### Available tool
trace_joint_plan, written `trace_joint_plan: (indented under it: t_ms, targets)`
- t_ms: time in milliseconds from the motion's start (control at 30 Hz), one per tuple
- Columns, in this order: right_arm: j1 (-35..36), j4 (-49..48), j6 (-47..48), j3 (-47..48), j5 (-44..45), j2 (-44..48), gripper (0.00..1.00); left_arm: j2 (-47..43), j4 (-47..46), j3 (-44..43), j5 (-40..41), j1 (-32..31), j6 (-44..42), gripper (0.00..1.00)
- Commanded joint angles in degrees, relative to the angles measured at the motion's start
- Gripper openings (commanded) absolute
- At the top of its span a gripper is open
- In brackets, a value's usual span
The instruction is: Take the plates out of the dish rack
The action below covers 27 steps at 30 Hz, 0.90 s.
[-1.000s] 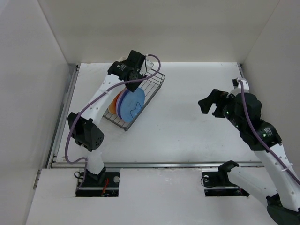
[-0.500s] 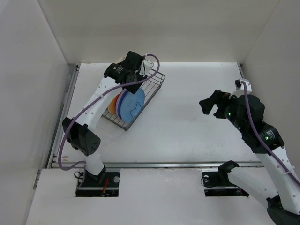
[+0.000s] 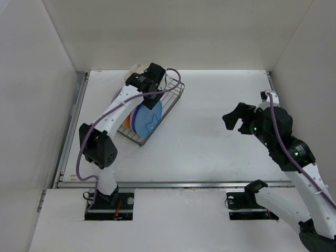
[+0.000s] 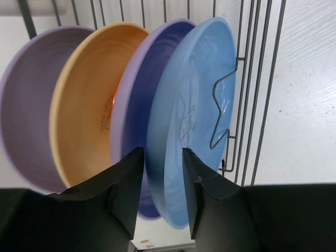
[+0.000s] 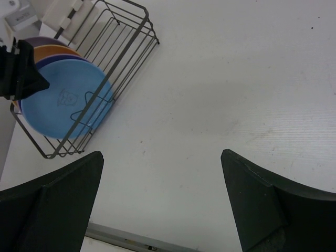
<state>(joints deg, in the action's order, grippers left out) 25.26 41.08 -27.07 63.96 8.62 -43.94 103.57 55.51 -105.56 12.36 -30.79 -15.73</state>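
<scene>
The dark wire dish rack [image 3: 170, 94] stands at the back left and holds several plates on edge. In the left wrist view [image 4: 262, 79] they are a lilac plate [image 4: 26, 94], an orange plate [image 4: 89, 100], a purple plate [image 4: 134, 115] and a blue plate [image 4: 194, 105] in front. My left gripper [image 3: 148, 86] is over the rack. Its narrowly open fingers [image 4: 161, 152] straddle the blue plate's rim. My right gripper [image 3: 236, 122] is wide open and empty above the bare table at the right [image 5: 161, 153]. The rack [image 5: 126, 42] and blue plate [image 5: 63, 97] lie far to its upper left.
A small cream box [image 3: 137, 67] sits at the rack's far corner, also in the right wrist view [image 5: 63, 13]. White walls close in the table on three sides. A metal rail [image 3: 173, 184] runs along the near edge.
My left arm has lowered its gripper a little over the plates. The right arm has shifted only slightly. The plates stay in the rack.
</scene>
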Motion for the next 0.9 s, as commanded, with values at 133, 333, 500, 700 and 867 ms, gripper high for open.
trace_joint_plan:
  t_ms: [133, 333, 500, 700, 867]
  targets:
    - [0.14, -0.83, -0.53, -0.16, 0.96, 1.58, 1.00, 1.20, 0.66, 0.70, 1.26, -0.86, 1.84, 0.25]
    - [0.14, -0.83, -0.53, -0.68, 0.34, 1.58, 1.00, 1.03, 3.47, -2.36, 6.35, -0.86, 3.51, 0.00]
    - [0.14, -0.83, -0.53, -0.68, -1.24, 1.58, 1.00, -2.23, 6.28, -6.67, 10.66, -0.86, 4.04, 0.00]
    - [0.14, -2.85, 0.00, 0.54, -7.73, -0.52, 1.00, -6.27, 8.83, -13.62, 10.32, -2.70, 2.81, 0.00]
    - [0.14, -3.98, 1.32, 1.25, -12.75, -2.37, 1.00, -11.54, 8.30, -14.15, -1.16, -3.76, 2.28, 0.00]
